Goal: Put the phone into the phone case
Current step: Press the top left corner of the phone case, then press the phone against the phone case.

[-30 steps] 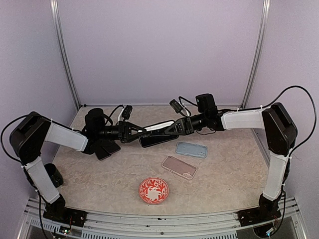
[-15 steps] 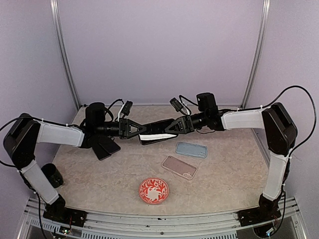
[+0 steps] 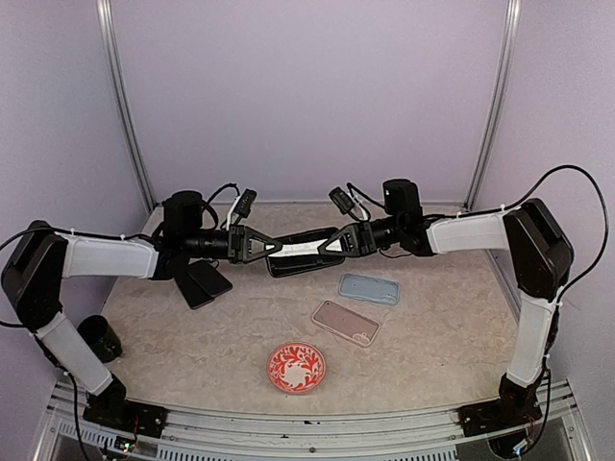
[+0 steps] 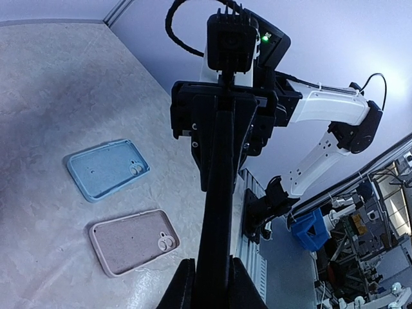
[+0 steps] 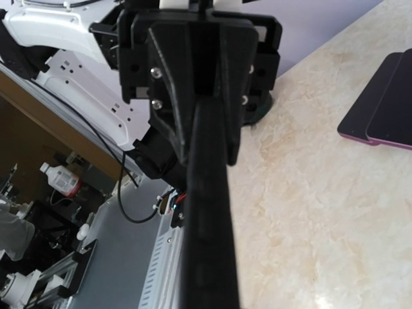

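Left claw (image 3: 273,249) and right claw (image 3: 324,247) pinch opposite phone (image 3: 299,253) edges.

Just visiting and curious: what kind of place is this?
Probably a robotics lab test cell. Two robot arms are bolted at a marble-look table closed in by plain lilac panels on metal posts, and the left wrist view shows workshop clutter beyond.
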